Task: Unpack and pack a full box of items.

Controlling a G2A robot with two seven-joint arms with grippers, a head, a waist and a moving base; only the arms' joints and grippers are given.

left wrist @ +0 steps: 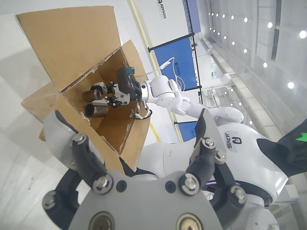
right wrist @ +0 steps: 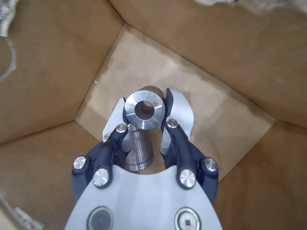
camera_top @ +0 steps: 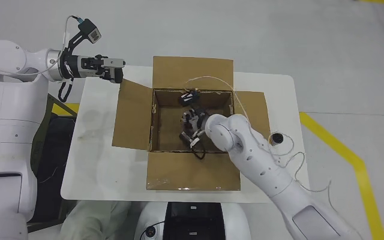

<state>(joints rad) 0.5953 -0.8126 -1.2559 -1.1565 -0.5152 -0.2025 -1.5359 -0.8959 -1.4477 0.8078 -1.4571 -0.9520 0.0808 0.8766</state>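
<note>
Cardboard box [camera_top: 129,117] mid-table on the white table [camera_top: 96,150], all four flaps folded outward. Brown corrugated walls, ragged torn flap edges with scraps of pale tape. On the table toward the robot's right, just off the box's flap, a small dark round object [camera_top: 276,139]; yellow floor line [camera_top: 336,138] farther out on that side. Right gripper [right wrist: 145,107] reaching down inside the box, hemmed in by its walls, fingers [right wrist: 169,101] clamped on a metal cylinder [right wrist: 145,111] with one finger on either side of its end. Smooth bright steel, round, with a bore through the centre and a flat machined end face. Second cylinder [right wrist: 138,149] of the same kind lying on the box floor beside the gripper. Contact between the two hard to judge. Left gripper [camera_top: 117,69] outside the box, over the table's far left corner near the left flap. Jaws spread wide and empty, well apart from both cylinders.
</note>
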